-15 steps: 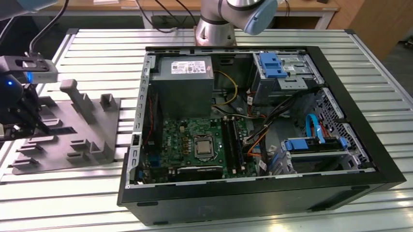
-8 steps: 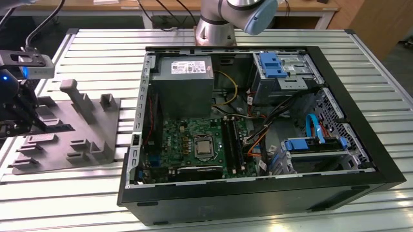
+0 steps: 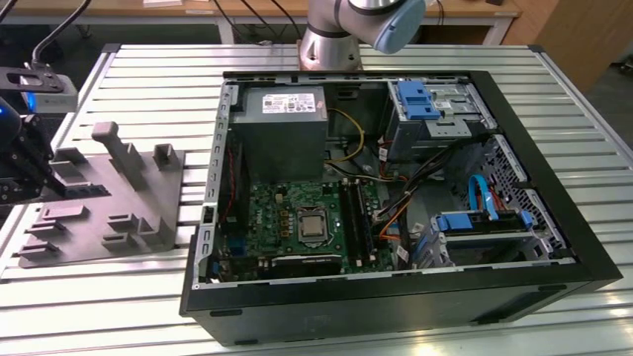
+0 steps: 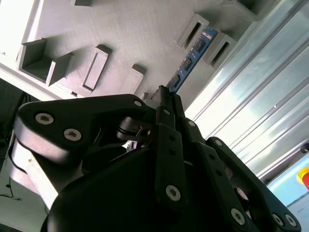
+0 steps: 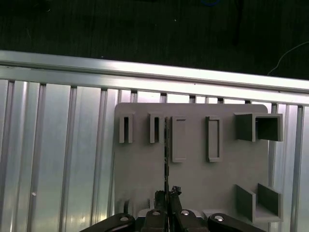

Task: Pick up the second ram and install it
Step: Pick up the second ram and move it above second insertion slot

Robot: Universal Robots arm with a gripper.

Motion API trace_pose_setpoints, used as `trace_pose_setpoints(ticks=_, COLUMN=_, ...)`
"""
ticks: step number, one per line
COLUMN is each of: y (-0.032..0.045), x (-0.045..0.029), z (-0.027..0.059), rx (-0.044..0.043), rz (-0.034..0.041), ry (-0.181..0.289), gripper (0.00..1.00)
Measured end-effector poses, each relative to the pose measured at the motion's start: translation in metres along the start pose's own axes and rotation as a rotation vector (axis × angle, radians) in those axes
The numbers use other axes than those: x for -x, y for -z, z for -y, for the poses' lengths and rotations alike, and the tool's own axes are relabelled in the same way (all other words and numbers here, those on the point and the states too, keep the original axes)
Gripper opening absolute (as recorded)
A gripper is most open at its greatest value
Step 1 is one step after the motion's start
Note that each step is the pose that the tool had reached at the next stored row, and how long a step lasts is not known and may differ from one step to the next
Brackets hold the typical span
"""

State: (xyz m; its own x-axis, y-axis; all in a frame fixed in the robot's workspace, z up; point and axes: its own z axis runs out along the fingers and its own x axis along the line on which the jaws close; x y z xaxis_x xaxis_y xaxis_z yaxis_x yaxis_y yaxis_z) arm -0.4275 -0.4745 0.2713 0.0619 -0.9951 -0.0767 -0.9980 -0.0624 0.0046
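The second ram (image 4: 189,57), a thin blue-green board with black chips, sticks out from between my gripper's (image 4: 166,99) black fingers, which are shut on it. In the first wrist view the ram (image 5: 166,154) appears edge-on as a thin dark line running out from the gripper (image 5: 167,194) over the grey holder tray (image 5: 193,179). In the exterior view the gripper (image 3: 28,185) hangs at the far left over the tray (image 3: 99,215). I cannot tell whether the ram is touching the tray. The green motherboard (image 3: 282,215) with its long black slots (image 3: 356,219) lies inside the open computer case.
The black computer case (image 3: 396,297) lies open on the slatted aluminium table (image 3: 148,81), right of the tray. Inside are a grey power supply (image 3: 280,126), blue drive brackets (image 3: 416,100), and loose cables (image 3: 396,200). The tray has upright posts (image 3: 114,144). The arm's base (image 3: 331,37) stands behind the case.
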Motion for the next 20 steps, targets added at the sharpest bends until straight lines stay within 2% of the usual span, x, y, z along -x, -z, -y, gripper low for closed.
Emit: trace_pose_setpoints(ticks=20, y=0.0202, x=0.0015, z=-0.0001, rx=-0.0002, rz=0.003, ry=0.0, gripper=0.14)
